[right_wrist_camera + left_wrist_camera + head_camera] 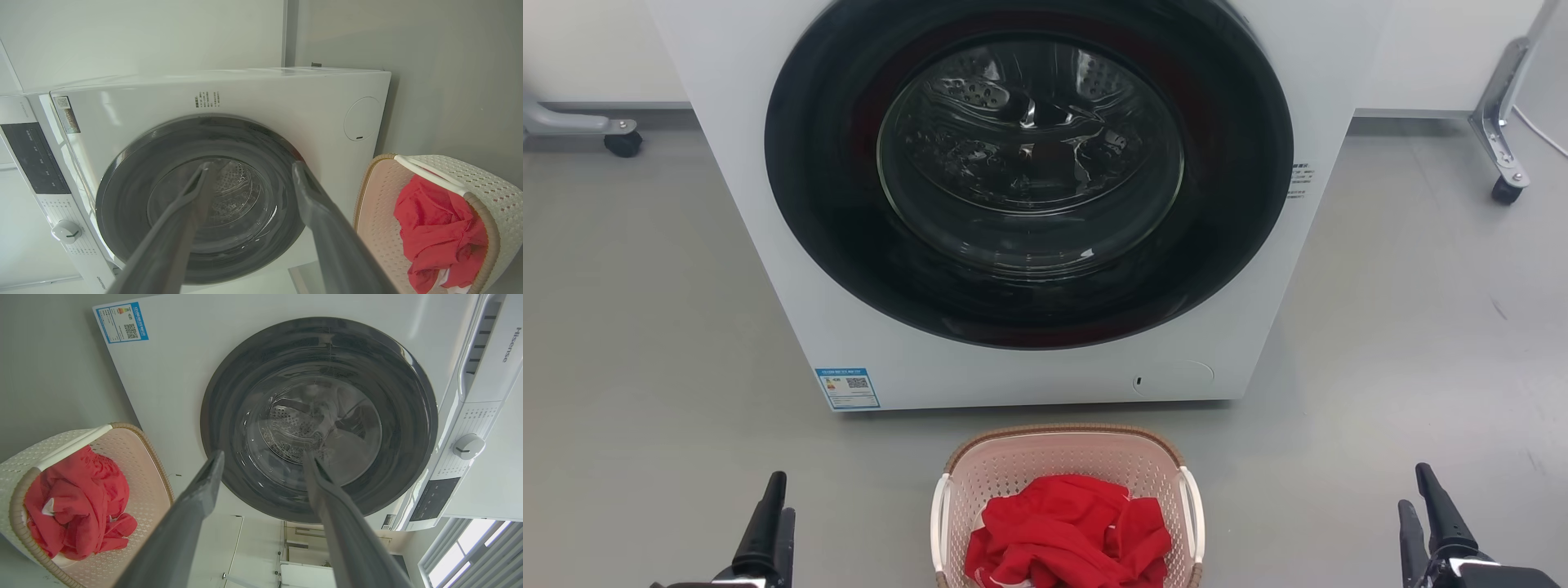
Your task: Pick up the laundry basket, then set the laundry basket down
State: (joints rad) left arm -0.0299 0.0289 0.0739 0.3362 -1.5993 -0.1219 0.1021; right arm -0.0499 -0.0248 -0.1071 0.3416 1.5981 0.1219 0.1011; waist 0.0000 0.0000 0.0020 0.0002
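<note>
The basket [1058, 431] stands upright on the floor [645, 343] directly in front of the washer [1013, 380], near its front panel but not touching it, with a red cloth [1066, 531] heaped inside. Placed this way, its two white handles [941, 523] face outward, one toward each arm, which suits a two-sided lift. The left fingers [765, 523] and right fingers [1441, 510] flank the basket, each well apart from its near handle, and point toward the washer. Both pairs are spread and hold nothing; each wrist view shows the door [318, 416] through the gap. Judgement: pick-up has not begun. Each arm must move inward to its handle, then both must lift evenly to keep the load level.
</note>
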